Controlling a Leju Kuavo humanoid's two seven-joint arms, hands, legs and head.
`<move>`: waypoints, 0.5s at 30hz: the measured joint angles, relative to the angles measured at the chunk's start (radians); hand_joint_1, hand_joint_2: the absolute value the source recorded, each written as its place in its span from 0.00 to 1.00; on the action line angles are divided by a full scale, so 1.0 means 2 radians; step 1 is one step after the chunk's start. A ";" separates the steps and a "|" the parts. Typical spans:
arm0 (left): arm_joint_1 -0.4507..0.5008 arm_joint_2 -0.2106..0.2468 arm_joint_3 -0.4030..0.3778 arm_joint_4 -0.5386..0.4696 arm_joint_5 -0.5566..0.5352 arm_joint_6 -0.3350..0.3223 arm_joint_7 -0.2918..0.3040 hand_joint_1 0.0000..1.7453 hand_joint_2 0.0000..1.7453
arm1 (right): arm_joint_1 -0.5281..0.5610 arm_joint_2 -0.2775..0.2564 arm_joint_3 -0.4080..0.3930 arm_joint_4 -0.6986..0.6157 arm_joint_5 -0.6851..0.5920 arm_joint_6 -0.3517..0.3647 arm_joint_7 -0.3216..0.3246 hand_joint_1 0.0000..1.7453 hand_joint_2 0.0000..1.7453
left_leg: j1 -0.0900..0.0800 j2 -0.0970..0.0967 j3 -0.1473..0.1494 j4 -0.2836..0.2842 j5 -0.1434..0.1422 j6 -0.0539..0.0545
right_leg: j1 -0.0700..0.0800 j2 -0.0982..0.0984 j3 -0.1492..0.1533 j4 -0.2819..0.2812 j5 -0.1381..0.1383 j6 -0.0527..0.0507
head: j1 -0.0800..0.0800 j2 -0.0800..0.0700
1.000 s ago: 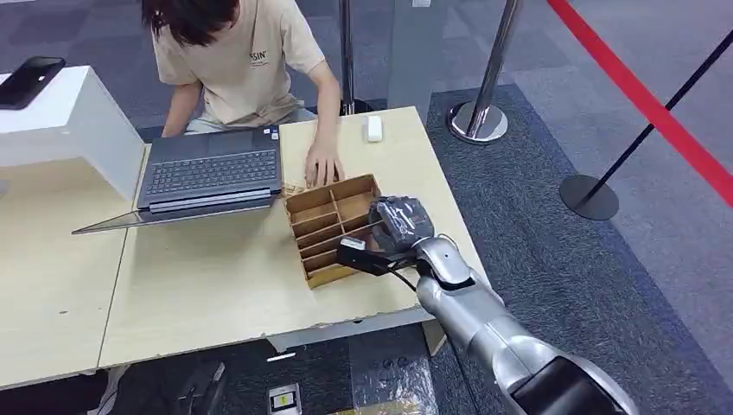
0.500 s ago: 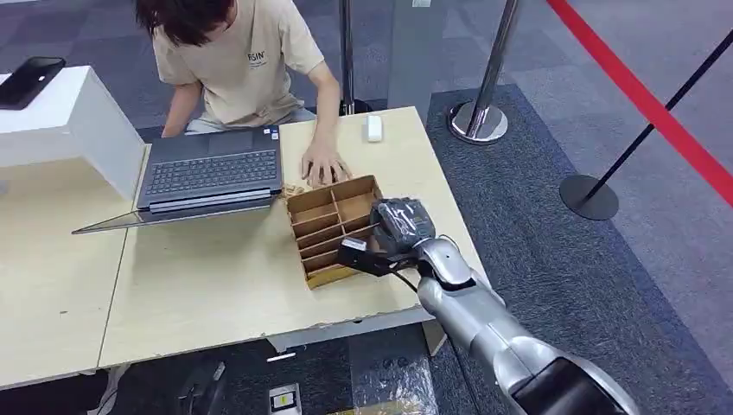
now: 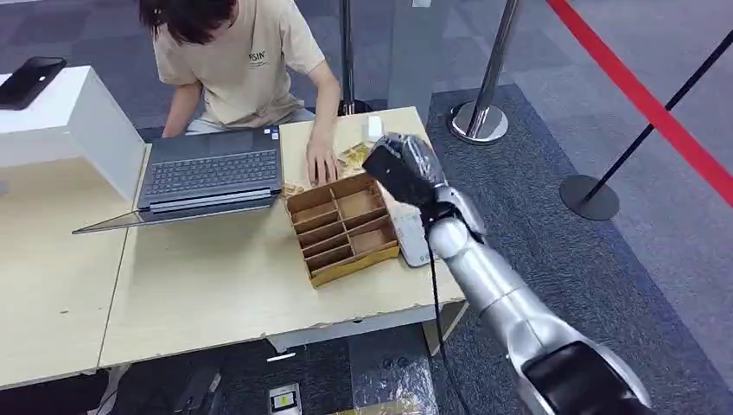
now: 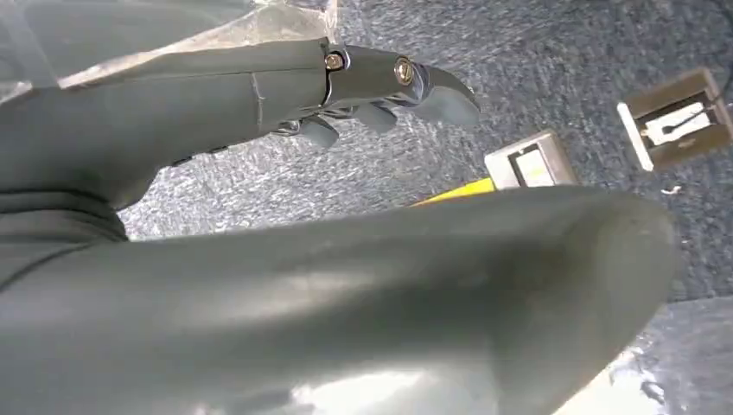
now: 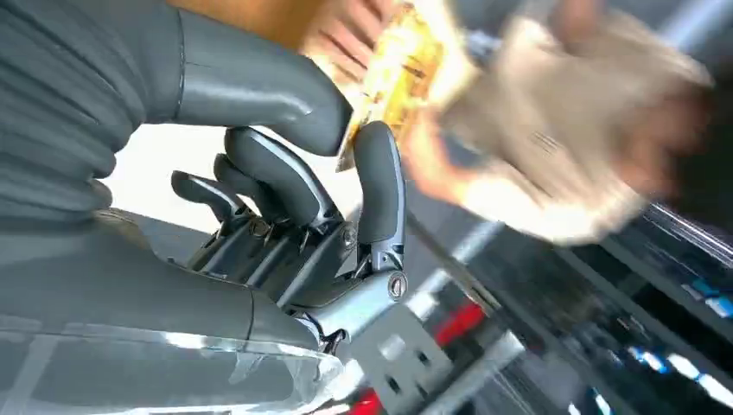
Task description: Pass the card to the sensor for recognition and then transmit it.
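At the far left of the head view a phone [image 3: 30, 79] lies on a white stand [image 3: 65, 121]. Beside it an open laptop [image 3: 207, 169] sits on the table [image 3: 216, 285], and a person [image 3: 242, 60] sits behind it with a hand [image 3: 321, 162] resting on the table just behind the box [image 3: 343, 229]. The box is a wooden tray with several compartments, standing right of the laptop.

Above the box's far right corner the right hand [image 3: 404, 169] is raised on its silver arm [image 3: 493, 294]. It pinches the card [image 3: 353, 157], a yellowish card, between thumb and a finger; in the right wrist view the card [image 5: 393, 65] stands out past the thumb, blurred, and the other fingers [image 5: 259, 173] are curled in below it. The card hangs in the air near the person's hand, above the table.

A white device [image 3: 413, 238] lies flat on the table just right of the box, and a small white object [image 3: 373, 128] sits near the far edge.

The left hand [image 4: 380, 86] hangs over grey carpet, fingers loosely bent, holding nothing.
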 joint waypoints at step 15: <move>-0.005 0.002 0.002 0.000 -0.019 -0.006 -0.001 0.00 0.00 | -0.108 -0.013 -0.034 0.007 -0.075 0.028 -0.038 1.00 1.00 | 0.000 0.000 0.000 0.000 0.000 0.000 | 0.000 0.000 0.000 0.000 0.000 0.000 | 0.000 0.000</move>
